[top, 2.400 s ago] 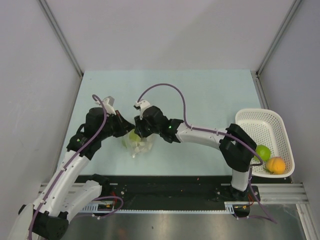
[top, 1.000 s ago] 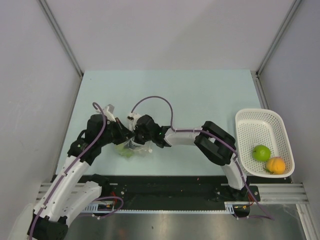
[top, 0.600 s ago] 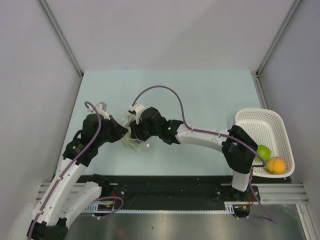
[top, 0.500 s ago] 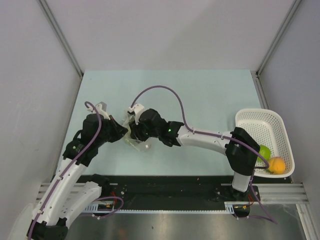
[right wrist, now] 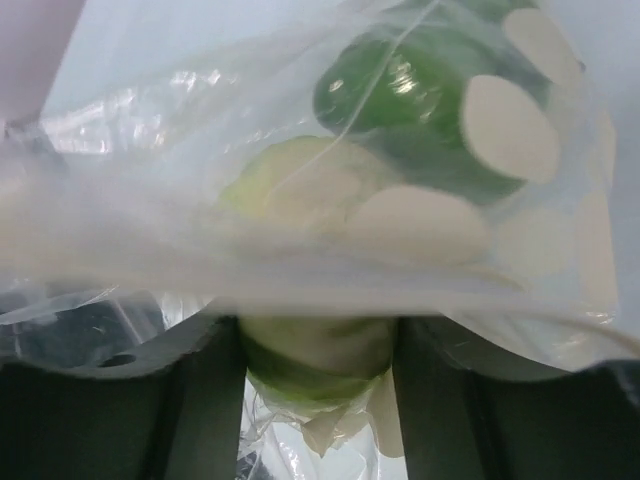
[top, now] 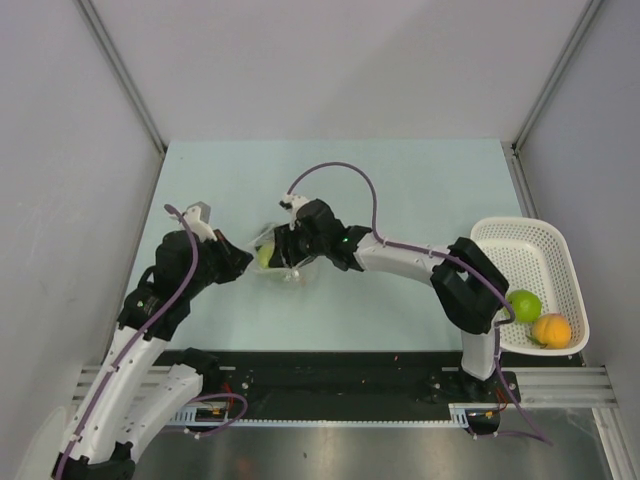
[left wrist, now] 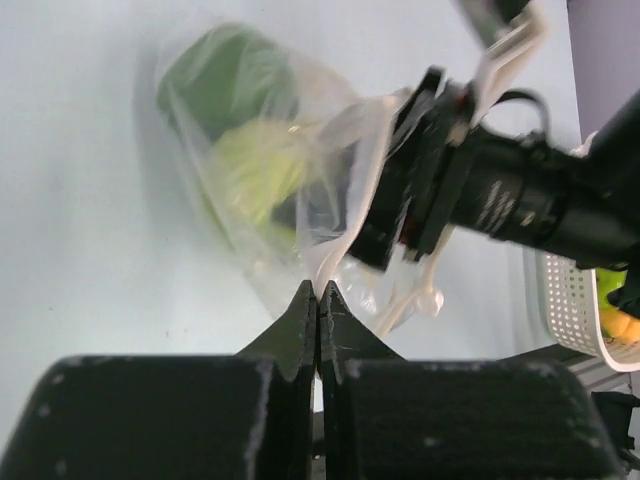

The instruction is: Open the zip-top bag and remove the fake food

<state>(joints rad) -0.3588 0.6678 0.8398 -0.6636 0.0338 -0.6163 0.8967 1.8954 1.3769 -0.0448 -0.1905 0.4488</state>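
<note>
The clear zip-top bag (top: 277, 262) hangs between my two grippers just above the table. My left gripper (left wrist: 317, 292) is shut on the bag's edge; in the top view it (top: 243, 263) is at the bag's left. My right gripper (right wrist: 318, 335) is at the bag's right side (top: 286, 250), its fingers (right wrist: 205, 400) opening around a light green fruit (right wrist: 318, 368) with plastic wrapped round it. A dark green fruit (right wrist: 420, 100) lies in the bag beyond. Both fruits show through the bag (left wrist: 290, 200) in the left wrist view. A lime green fruit (top: 525, 305) and an orange one (top: 551, 330) lie in the basket.
The white mesh basket (top: 520, 245) stands at the table's right edge. The right arm (top: 400, 262) stretches across the table's middle from its base at the near edge. Grey walls close in the table on three sides.
The bag has been lifted and pulled a little up-table and right. My left gripper kept its hold and drew back left. The right gripper opened wider with the light green fruit now showing.
</note>
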